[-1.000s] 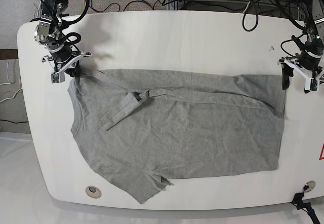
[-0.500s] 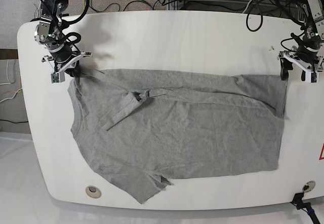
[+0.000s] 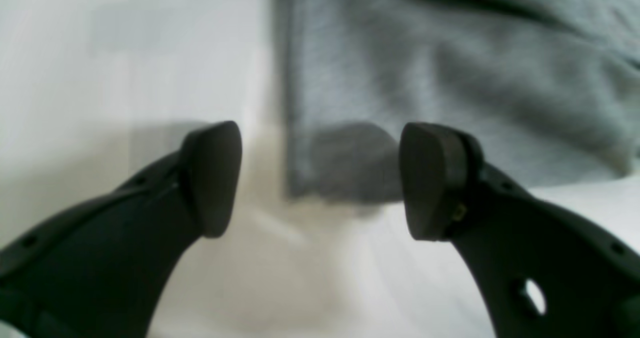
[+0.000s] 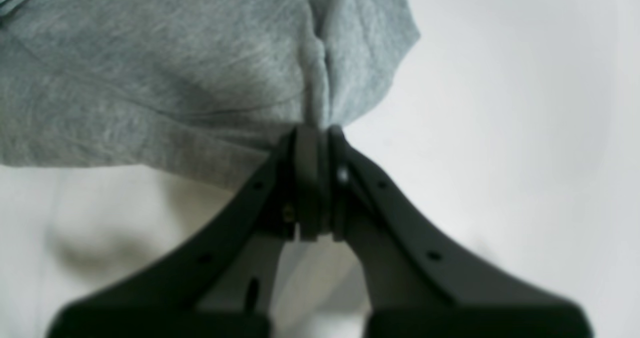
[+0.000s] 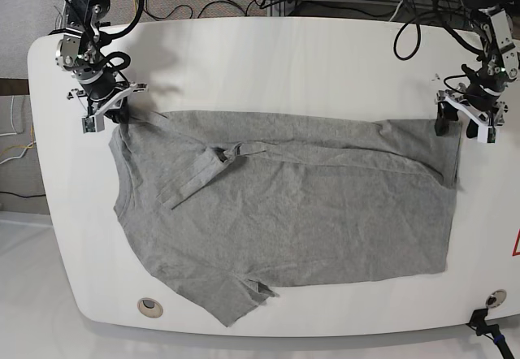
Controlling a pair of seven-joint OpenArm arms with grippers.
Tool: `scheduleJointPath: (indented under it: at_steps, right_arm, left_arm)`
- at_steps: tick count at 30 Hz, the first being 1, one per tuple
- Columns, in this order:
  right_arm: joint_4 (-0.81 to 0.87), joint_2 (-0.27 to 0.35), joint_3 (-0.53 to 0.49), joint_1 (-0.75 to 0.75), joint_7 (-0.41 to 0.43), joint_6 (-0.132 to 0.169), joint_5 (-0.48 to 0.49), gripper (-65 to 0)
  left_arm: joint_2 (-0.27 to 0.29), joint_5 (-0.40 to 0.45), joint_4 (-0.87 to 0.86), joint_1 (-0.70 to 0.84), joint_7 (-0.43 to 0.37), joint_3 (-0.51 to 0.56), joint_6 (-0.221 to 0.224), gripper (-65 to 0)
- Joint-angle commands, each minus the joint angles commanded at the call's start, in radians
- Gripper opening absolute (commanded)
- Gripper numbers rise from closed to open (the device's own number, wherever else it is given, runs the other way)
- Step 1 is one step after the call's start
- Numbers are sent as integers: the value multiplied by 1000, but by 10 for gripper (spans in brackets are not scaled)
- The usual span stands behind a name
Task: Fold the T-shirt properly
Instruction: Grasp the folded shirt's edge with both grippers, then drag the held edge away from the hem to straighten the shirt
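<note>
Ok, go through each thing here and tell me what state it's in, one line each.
T-shirt: spread flat on the table, partly folded, wrinkled, one sleeve lying across the front.
Right gripper: shut, pinching a bunched corner of the T-shirt.
Left gripper: open, straddling the T-shirt's corner edge, not gripping it.
Table: white, T-shirt lying on it.

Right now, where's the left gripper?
Base view, right side: left gripper sits open at the T-shirt's far right corner, jaws straddling the hem, not gripping.
</note>
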Motion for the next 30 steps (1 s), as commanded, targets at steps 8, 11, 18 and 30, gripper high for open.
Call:
scheduleJointPath:
  at_steps: [8, 11, 18, 30]
  right_arm:
    - [0, 0, 0, 3, 2, 0, 0, -650]
    - [0, 0, 0, 3, 3, 0, 0, -650]
    - [0, 0, 0, 5, 5, 0, 0, -650]
    - [87, -2, 0, -94, 2, 0, 0, -650]
  left_arm:
    - [2, -2, 0, -2, 0, 20, 0, -325]
    - [2, -2, 0, -3, 0, 20, 3, -485]
    - [2, 5, 0, -3, 0, 21, 6, -650]
    - [-49, 5, 9, 89, 0, 21, 0, -650]
